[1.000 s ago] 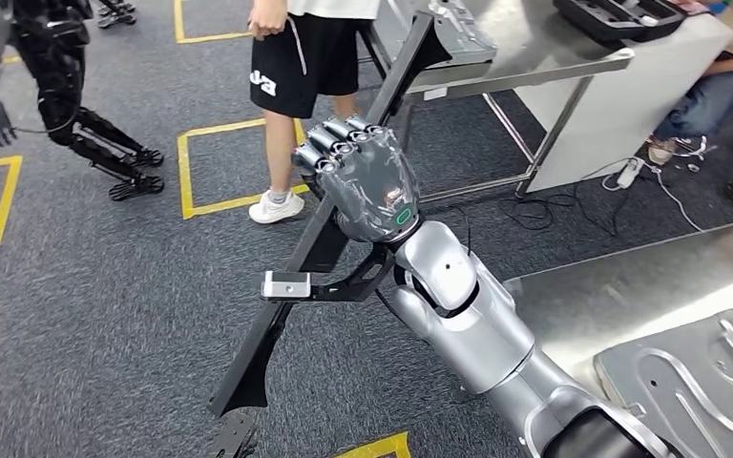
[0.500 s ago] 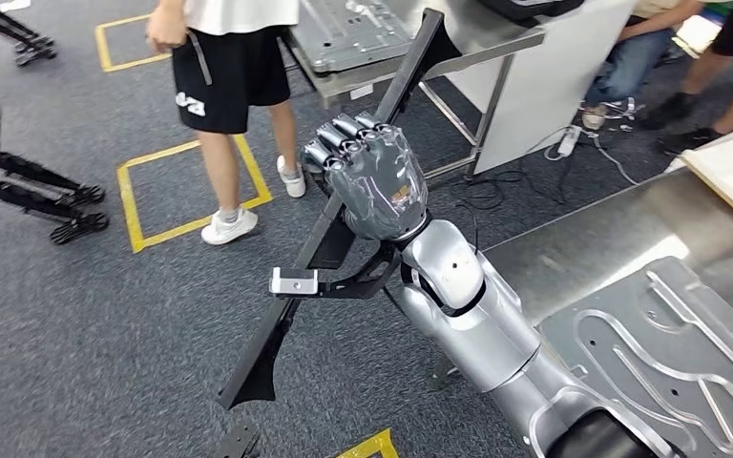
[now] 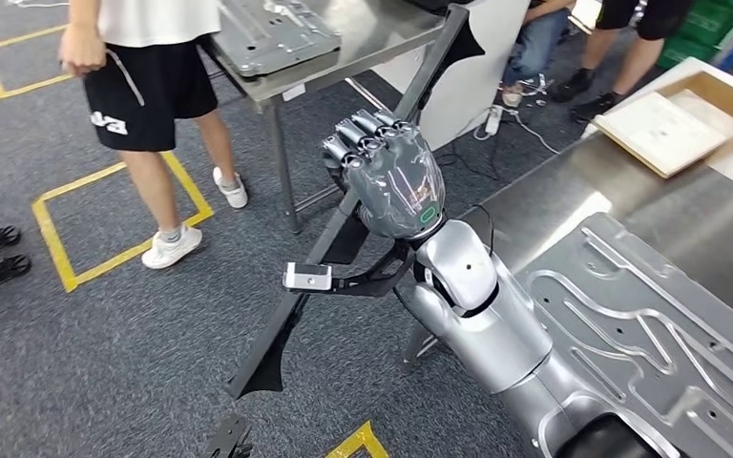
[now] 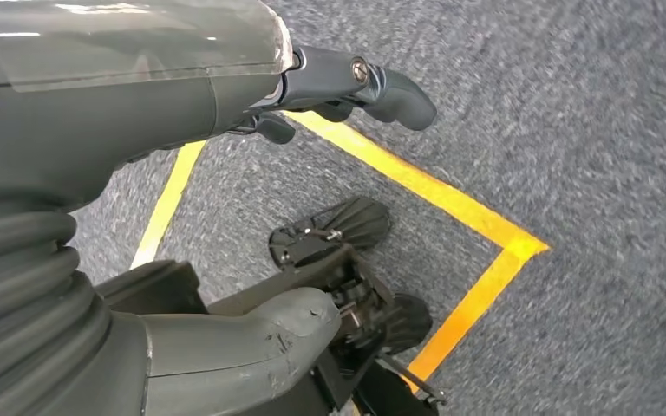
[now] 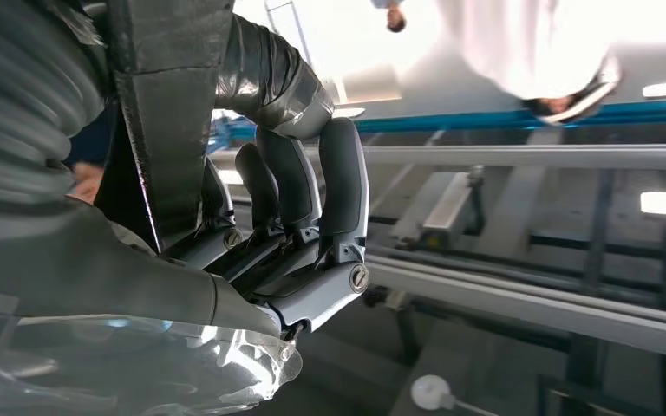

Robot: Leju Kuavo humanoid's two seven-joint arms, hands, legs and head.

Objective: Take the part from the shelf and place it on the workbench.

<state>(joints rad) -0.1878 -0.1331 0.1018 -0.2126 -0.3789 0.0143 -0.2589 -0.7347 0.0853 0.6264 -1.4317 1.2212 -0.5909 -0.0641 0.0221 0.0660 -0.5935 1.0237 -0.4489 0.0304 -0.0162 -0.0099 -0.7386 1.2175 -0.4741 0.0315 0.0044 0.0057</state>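
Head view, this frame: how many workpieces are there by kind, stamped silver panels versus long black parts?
Stamped silver panels: 2, near panel on the workbench, far panel on the far table
Long black part: 1, gripped by the right hand
Total: 3

White lettering is seen on the black shorts (image 3: 143, 91) of a person left of the right hand (image 3: 393, 181); it cannot be read.
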